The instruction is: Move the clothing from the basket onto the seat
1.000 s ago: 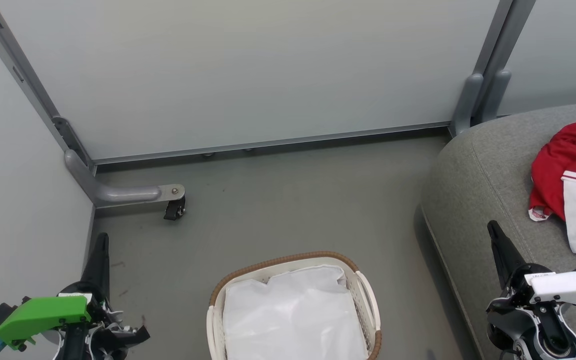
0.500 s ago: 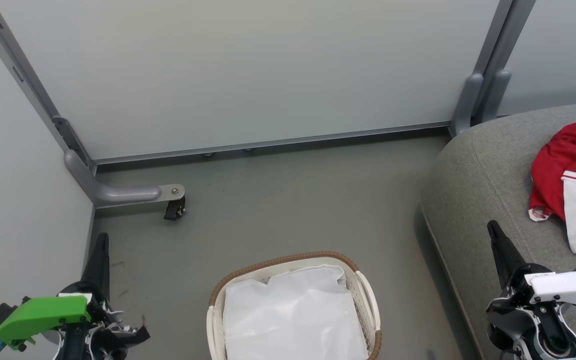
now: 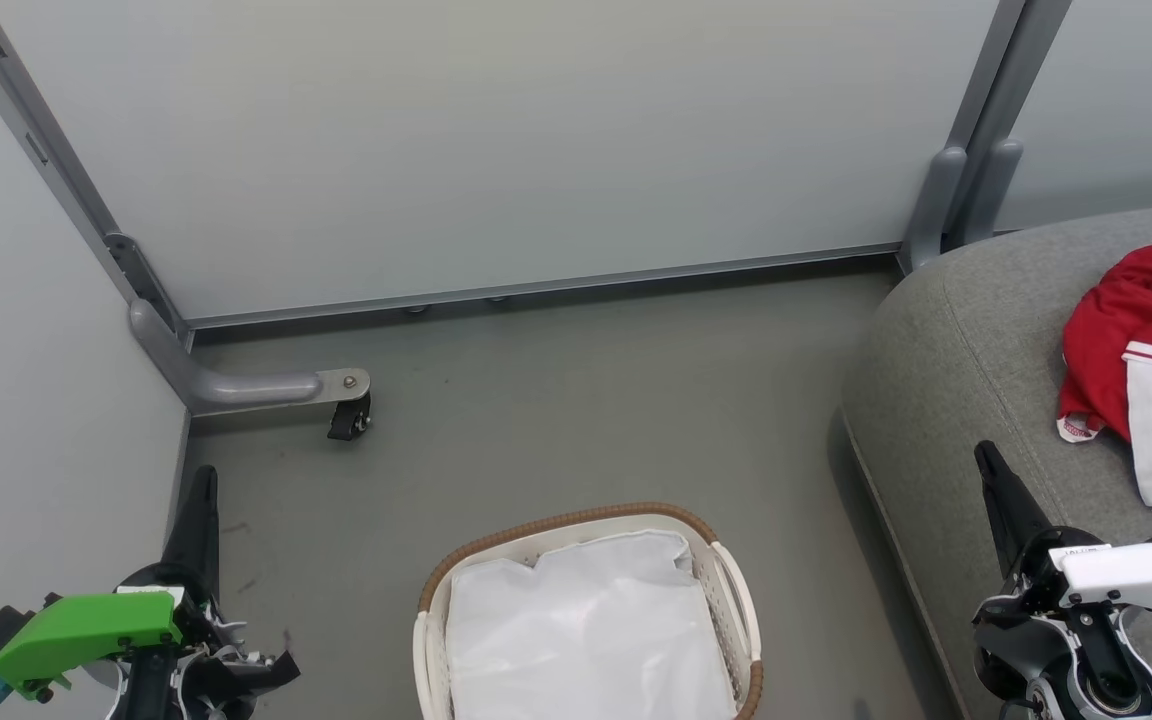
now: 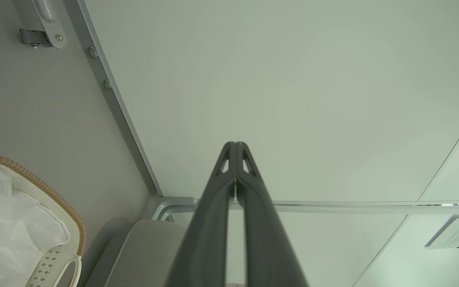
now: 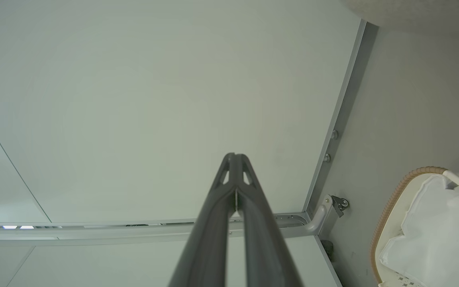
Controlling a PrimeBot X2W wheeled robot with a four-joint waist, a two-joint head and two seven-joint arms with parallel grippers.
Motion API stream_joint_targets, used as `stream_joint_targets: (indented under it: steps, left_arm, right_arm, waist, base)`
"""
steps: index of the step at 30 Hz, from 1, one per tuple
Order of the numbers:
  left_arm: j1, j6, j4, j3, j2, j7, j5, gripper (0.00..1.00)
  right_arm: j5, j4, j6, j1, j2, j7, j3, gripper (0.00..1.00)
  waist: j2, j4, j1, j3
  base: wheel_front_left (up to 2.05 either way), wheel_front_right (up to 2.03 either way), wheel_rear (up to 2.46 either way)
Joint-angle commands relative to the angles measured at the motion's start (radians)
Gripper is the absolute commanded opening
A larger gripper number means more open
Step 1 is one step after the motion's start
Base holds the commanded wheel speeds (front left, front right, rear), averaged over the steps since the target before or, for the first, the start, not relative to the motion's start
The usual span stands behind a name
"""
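Clothing: the clothing (image 3: 1126, 320) is red and white. It lies in a bunch on the seat, at the right edge of the frame.
Seat: the seat (image 3: 946, 370) is a big grey cushion on the right side.
Basket: the basket (image 3: 576, 514) stands on the floor (image 3: 576, 400) at the bottom middle. Its white liner (image 3: 586, 630) shows inside.
Left gripper: the left gripper (image 3: 203, 475) is at the lower left. Its two dark fingers are pressed together, with nothing between them.
Right gripper: the right gripper (image 3: 984, 452) is at the lower right, over the seat's edge. Its fingers are pressed together too, apart from the clothing.
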Motion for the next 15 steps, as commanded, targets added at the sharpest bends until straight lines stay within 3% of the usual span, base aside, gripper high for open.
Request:
stream_joint_targets:
  steps: [1,15]
  left_arm:
    - [-0.01,0.0,-0.001,0.003,0.0,0.005,-0.003,0.0]
    - [-0.01,0.0,-0.001,0.002,0.0,0.004,-0.003,0.0]
  right_arm:
    - [0.003,-0.003,-0.001,0.011,-0.006,0.003,-0.002,0.0]
    - [0.003,-0.003,-0.001,0.011,-0.006,0.003,-0.002,0.0]
  waist:
    - [0.0,0.0,0.0,0.0]
    - [0.0,0.0,0.0,0.0]
  base:
    - [0.0,0.0,0.0]
    - [0.0,0.0,0.0]
